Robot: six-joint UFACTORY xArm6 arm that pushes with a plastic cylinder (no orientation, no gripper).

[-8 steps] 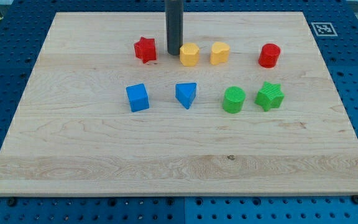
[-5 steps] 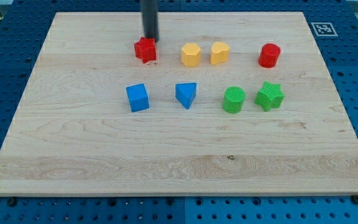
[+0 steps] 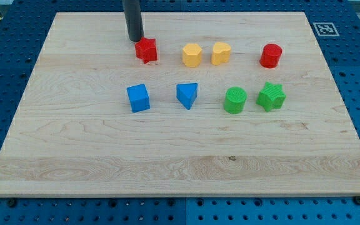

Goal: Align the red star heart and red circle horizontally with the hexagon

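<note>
A red star [image 3: 146, 50], a yellow hexagon [image 3: 192, 55], a yellow heart [image 3: 220, 54] and a red cylinder [image 3: 270, 55] stand in a rough row near the view's top of the wooden board [image 3: 74, 156]. The star sits slightly higher than the hexagon. My tip [image 3: 135, 39] is just up and left of the red star, very close to its upper left corner; I cannot tell whether it touches.
A second row lies below: a blue cube [image 3: 138, 98], a blue triangle [image 3: 187, 95], a green cylinder [image 3: 235, 100] and a green star [image 3: 271, 96]. A printed marker [image 3: 324, 29] sits at the board's top right corner.
My tip has moved left, from between the red star and the hexagon, over the star's top, to its upper left. The blocks look unmoved.
</note>
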